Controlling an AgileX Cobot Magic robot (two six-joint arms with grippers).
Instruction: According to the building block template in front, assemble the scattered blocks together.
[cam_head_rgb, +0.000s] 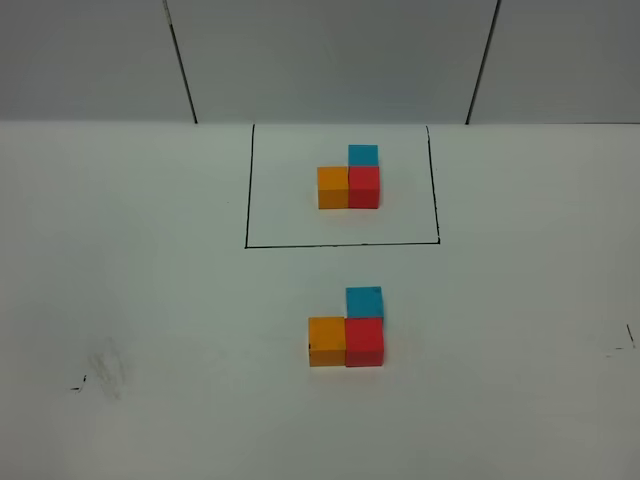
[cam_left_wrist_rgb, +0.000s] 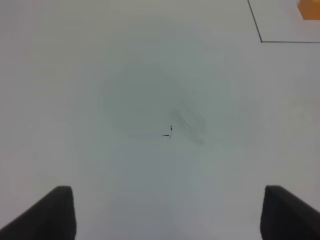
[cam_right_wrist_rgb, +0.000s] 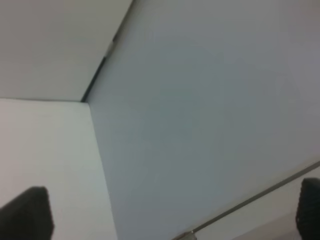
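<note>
The template is a black-lined square outline at the back, holding an orange cube, a red cube and a blue cube in an L. In front of it, the unframed orange block, red block and light blue block sit touching in the same L. Neither arm shows in the exterior view. My left gripper is open and empty over bare table; a corner of the outline and the template's orange cube show in its view. My right gripper is open and empty, facing the wall.
A grey smudge with small black marks lies on the white table at front left; it also shows in the left wrist view. More small marks sit at the right edge. Grey wall panels stand behind the table.
</note>
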